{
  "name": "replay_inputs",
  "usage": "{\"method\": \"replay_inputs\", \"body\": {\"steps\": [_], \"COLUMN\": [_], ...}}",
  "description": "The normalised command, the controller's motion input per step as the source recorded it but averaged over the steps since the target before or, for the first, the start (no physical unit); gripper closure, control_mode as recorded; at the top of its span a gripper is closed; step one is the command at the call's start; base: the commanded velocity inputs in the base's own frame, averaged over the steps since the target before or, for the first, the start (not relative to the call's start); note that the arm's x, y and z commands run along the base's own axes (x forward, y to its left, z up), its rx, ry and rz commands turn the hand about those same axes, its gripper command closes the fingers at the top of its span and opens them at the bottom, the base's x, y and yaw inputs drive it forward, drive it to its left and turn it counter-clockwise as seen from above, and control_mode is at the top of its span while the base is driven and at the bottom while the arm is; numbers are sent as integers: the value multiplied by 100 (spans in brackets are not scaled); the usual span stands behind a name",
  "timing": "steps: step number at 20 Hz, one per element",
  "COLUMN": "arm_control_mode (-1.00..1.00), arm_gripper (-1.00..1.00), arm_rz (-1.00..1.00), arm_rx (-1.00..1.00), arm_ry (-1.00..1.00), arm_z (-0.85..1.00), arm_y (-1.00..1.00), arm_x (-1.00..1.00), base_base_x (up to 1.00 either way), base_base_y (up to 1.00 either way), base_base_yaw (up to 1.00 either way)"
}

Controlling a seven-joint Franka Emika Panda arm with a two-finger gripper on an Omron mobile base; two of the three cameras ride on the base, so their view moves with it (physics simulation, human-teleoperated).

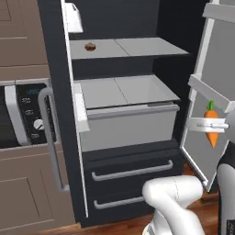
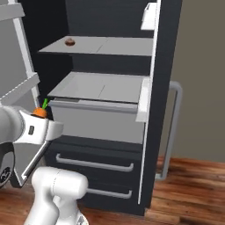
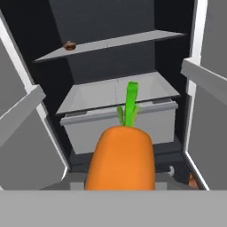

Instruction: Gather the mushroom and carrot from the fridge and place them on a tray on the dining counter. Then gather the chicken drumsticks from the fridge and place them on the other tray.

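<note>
Orange root: the small bright orange tapered carrot point(image 1: 211, 129) with its short green leafy top hangs in front of the open fridge, outside the shelves, beside the right-hand door.
Grip: the white arm's two-finger gripper point(image 1: 214, 125) is clamped on the carrot, which hangs tip down from it with the leaves up in the left base view; the hand view has the root close up.
Step in hand: by my judgement, the first gathering, with the carrot out of the fridge and no tray reached yet.
Next move: it calls for carrying the carrot clear of the door to a tray on the dining counter.
Left behind: the small dark brown rounded mushroom point(image 1: 90, 46) sits alone on the upper grey shelf, well apart from the carrot.
Fridge: the tall black French-door fridge point(image 1: 124, 151) stands with both doors swung wide, a pale crisper box below the middle shelf and two drawers with grey bar handles beneath.
Room: a brown cabinet with a black oven panel point(image 1: 25, 114) is to the left, and a reddish wooden floor point(image 2: 189, 193) lies below.
</note>
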Motion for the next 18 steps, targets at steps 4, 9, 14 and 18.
{"method": "replay_inputs", "body": {"steps": [4,9,14,18], "arm_control_mode": [100,100,100,100], "arm_gripper": [100,100,100,100], "arm_rz": [0,0,0,0], "arm_rx": [0,0,0,0], "arm_ry": [0,0,0,0], "arm_z": [0,0,0,0], "arm_y": [0,0,0,0], "arm_x": [0,0,0,0], "base_base_x": [-95,-77,-64,-63], "base_base_y": [0,-3,-38,-73], "base_base_yaw": [19,39,38,47]}}
